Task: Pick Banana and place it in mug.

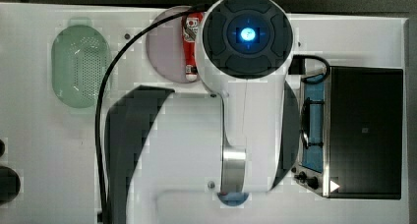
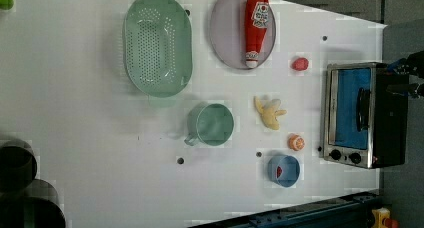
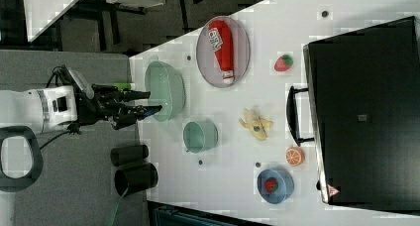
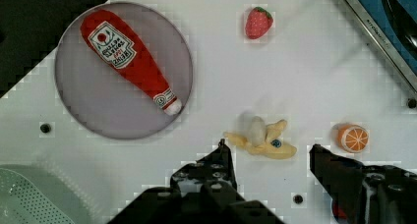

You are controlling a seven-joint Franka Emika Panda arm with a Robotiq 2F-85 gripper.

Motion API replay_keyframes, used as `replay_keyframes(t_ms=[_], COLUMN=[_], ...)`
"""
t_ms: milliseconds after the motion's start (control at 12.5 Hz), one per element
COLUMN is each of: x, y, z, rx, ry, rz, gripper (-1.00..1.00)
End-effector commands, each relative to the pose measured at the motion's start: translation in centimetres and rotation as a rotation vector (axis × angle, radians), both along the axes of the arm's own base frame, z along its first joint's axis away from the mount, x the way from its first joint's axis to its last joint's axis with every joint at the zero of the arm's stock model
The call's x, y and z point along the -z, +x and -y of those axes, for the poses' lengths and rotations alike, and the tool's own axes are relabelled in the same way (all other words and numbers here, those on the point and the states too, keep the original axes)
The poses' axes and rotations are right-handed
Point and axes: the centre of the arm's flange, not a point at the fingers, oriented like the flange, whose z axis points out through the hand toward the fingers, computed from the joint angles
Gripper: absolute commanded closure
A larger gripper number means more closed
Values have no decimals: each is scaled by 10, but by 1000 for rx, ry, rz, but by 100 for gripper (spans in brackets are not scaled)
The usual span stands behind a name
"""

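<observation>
The gripper [image 4: 268, 153] is hanging with its jaws spread wide, holding nothing, above the white table [image 4: 305, 76]. Far below its fingertips the banana [image 4: 260, 140] is lying flat, pale yellow, half peeled, with splayed skins. The green mug [image 2: 214, 124] is standing upright near it, apart.
</observation>
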Motion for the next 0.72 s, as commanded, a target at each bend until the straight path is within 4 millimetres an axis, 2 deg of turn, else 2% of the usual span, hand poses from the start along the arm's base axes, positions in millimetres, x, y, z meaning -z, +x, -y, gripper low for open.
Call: replay_keyframes(t_ms=[80,240,400,720], x=[-50,-36,0,94], y=[-101,-101,-98,-82], z=[19,18,17,16], rx=[80,74,16,-262], ry=[12,12,14,22], rz=[-6,-28,-73,-77], gripper=[-59,-100,-100,-100])
